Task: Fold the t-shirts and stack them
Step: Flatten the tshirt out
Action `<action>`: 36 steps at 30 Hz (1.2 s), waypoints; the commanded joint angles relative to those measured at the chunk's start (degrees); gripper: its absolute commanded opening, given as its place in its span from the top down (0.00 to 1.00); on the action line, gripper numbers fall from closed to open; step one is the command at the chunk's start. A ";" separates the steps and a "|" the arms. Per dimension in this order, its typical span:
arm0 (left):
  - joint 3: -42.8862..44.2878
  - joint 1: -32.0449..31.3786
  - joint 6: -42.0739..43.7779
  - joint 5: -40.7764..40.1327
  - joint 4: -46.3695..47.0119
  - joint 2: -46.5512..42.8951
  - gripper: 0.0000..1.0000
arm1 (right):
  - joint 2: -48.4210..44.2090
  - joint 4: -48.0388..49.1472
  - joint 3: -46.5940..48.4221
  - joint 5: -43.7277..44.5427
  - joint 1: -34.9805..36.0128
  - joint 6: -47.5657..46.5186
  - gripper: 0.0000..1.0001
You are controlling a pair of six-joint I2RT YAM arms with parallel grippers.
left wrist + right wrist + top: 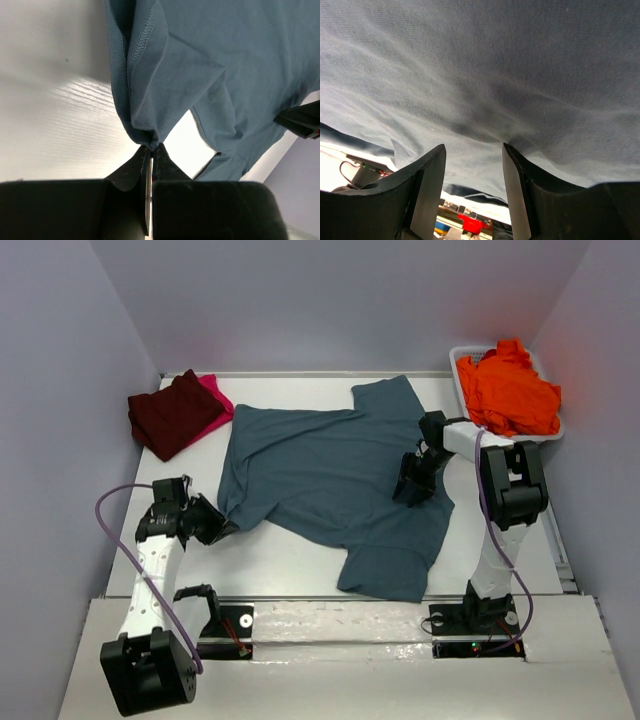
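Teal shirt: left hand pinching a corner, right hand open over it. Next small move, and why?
Probably pull the pinched corner outward with the left hand. The left hand is shut on the hem corner of the teal shirt, but the right one stands open over the fabric. The shirt lies spread and unfolded, so the corner seems to need pulling straight first.

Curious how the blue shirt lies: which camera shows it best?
The top view: nearly the whole blue shirt lies spread there. Left wrist shows a pinched corner and a wide stretch of shirt beyond it; right wrist, just cloth close up.

One teal-blue t-shirt (330,475), one maroon (172,412), one pink (216,396), one orange (508,390); one white tub (459,368); two grippers (222,526) (410,490).
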 commanded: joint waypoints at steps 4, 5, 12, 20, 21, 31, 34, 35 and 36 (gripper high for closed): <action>-0.10 2.26 -4.99 0.54 2.46 -4.18 0.94 | 2.85 -1.17 1.30 2.69 -0.25 -0.97 0.45; -0.19 2.26 -6.04 0.28 2.55 -5.49 0.94 | 3.03 -1.17 1.39 2.61 -0.25 -0.97 0.45; 3.23 1.56 -6.84 -8.15 -6.49 -6.38 0.94 | 4.88 -1.61 3.06 1.99 -0.25 -1.41 0.45; 9.21 1.55 -8.51 -11.59 -15.81 -8.57 0.94 | 4.88 -0.73 2.36 0.76 -0.25 -1.50 0.45; 9.74 1.55 -8.51 -12.11 -16.60 -8.75 0.94 | 4.88 -0.73 2.18 0.67 -0.25 -1.50 0.45; 12.38 1.55 -8.25 -13.35 -22.24 -10.34 0.92 | 4.97 -0.20 1.91 -0.65 -0.25 -1.76 0.45; 13.43 1.55 -8.34 -13.70 -22.59 -10.07 0.82 | 4.88 -0.46 2.44 -0.73 -0.25 -1.85 0.45; 14.05 1.55 -8.34 -13.79 -22.68 -10.07 0.81 | 4.88 -0.55 2.53 -0.73 -0.25 -1.85 0.45; 14.31 1.55 -8.60 -14.22 -23.02 -10.16 0.80 | 4.79 -0.64 2.53 -0.73 -0.25 -1.76 0.45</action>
